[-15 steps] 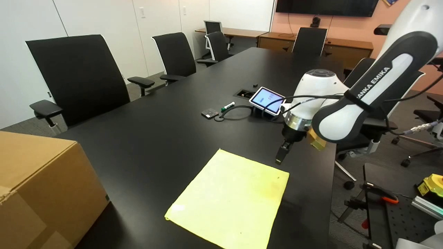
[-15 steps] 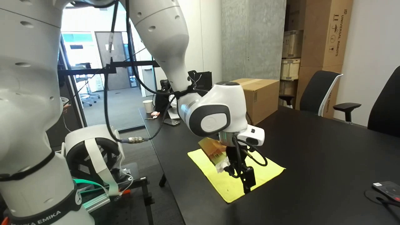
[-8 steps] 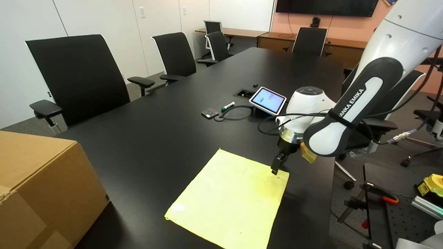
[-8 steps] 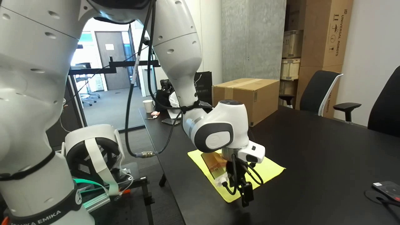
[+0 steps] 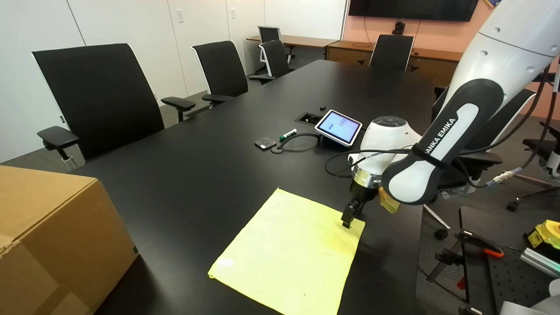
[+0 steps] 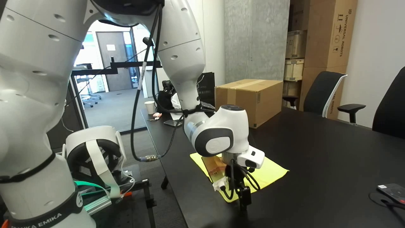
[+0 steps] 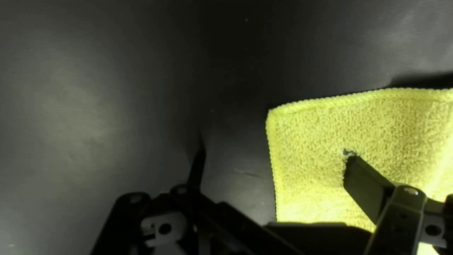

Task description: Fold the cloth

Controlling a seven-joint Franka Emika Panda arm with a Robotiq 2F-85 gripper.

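cloth [image 5: 284,258] lies unfolded, one edge between the parted fingers [image 7: 366,187] of the end effector [image 7: 276,156].

White arm [image 5: 498,61] lettered EMIKA, charcoal oval trim [image 6: 200,142], looping black cables [image 6: 153,76]; the pincer [image 7: 274,158], dimly lit, seems matte black.

1. An office meeting room: a long black conference table [image 5: 188,183] runs from near to far.
2. Black office chairs [image 5: 103,92] stand along its left and right, with one at the far end.
3. On the coral far wall [image 5: 442,33] hangs a dark screen [image 5: 411,8], above a small camera [image 5: 398,29] and a wooden sideboard [image 5: 348,54].
4. A propped, lit tablet [image 5: 338,127] sits beside a cable recess [image 5: 308,118].
5. In an exterior view, tall cartons [image 6: 330,34] printed "UNIVERSAL ROBOTS" stand far right.
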